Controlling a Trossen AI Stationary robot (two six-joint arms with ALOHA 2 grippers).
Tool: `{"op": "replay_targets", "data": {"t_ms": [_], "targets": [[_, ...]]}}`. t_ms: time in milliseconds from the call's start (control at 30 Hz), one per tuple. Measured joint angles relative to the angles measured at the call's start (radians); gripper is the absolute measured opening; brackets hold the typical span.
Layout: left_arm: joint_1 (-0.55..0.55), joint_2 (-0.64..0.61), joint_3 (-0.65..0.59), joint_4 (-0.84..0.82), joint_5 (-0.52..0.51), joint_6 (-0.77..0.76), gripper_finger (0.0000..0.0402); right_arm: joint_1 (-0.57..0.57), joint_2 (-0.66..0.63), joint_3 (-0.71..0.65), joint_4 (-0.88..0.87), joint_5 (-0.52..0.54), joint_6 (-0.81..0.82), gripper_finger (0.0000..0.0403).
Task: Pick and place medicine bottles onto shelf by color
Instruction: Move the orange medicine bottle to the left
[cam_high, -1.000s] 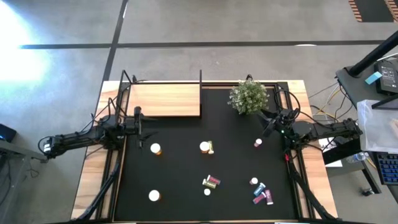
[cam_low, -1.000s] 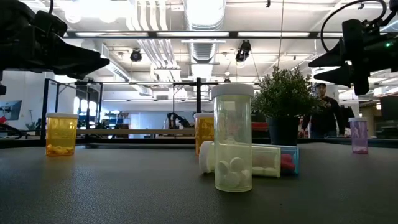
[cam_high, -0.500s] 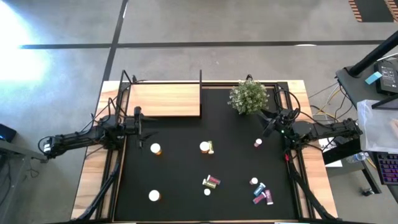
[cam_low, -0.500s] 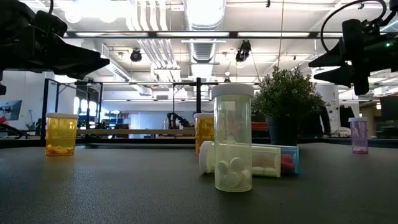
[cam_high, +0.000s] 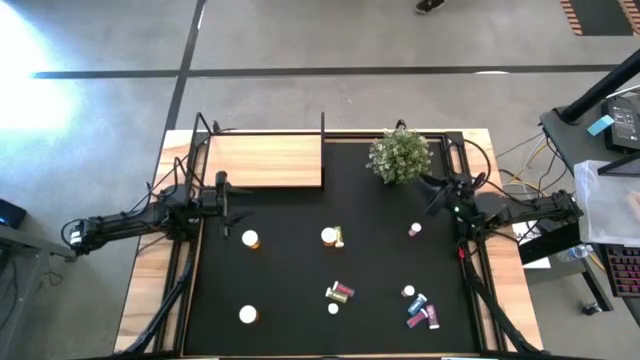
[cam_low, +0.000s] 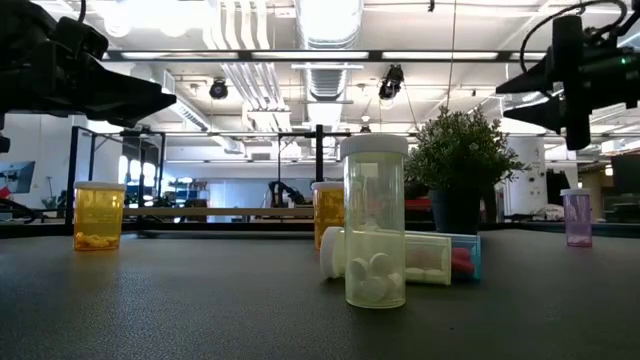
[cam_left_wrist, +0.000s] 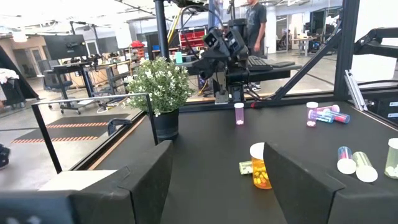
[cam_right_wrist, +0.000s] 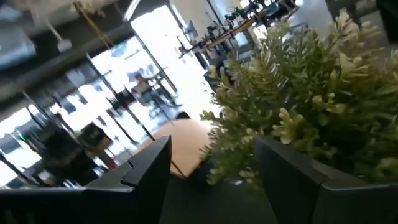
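Note:
Several small medicine bottles stand or lie on the black mat (cam_high: 300, 270): two orange ones (cam_high: 250, 239) (cam_high: 330, 236), a white-capped one (cam_high: 247, 314), a pink one (cam_high: 414, 230), lying ones (cam_high: 340, 292) and a mixed cluster (cam_high: 420, 312). The light-wood shelf (cam_high: 265, 160) sits at the far left with nothing on it. My left gripper (cam_high: 226, 200) is open and empty above the mat's left edge, just in front of the shelf. My right gripper (cam_high: 435, 197) is open and empty, raised beside the plant (cam_high: 398, 155), far of the pink bottle.
The green potted plant (cam_right_wrist: 298, 118) stands close in front of my right gripper. The shelf's thin black posts (cam_high: 323, 125) rise at its edges. A clear yellowish bottle (cam_low: 375, 225) stands near the front edge beside a lying one (cam_low: 420, 258). The mat's middle has bottles on it.
My right gripper has risen a little and drawn slightly toward the table's right edge, staying open. A person in the room behind the table has walked out of the low view. The bottles and my left arm have kept still.

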Motion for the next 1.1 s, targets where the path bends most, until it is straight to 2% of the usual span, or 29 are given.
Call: {"op": "replay_targets", "data": {"t_ms": [200,433,500,633,800,1100], "targets": [[0.0,0.0,0.0,0.0,0.0,0.0,0.0235,0.0,0.001,0.0,0.042,-0.148,-0.031,0.0216],[0.0,0.0,0.0,0.0,0.0,0.0,0.0235,0.0,0.005,0.0,0.157,-0.462,-0.221,0.0216],[0.0,0.0,0.0,0.0,0.0,0.0,0.0235,0.0,0.012,0.0,0.187,-0.52,-0.263,0.0217],[0.0,0.0,0.0,0.0,0.0,0.0,0.0235,-0.002,0.029,0.0,0.225,-0.498,-0.292,0.0216],[0.0,0.0,0.0,0.0,0.0,0.0,0.0235,-0.002,0.041,0.0,0.292,-0.345,-0.294,0.0216],[0.0,0.0,0.0,0.0,0.0,0.0,0.0235,-0.003,0.055,0.017,0.361,-0.337,-0.433,0.0217]]}}
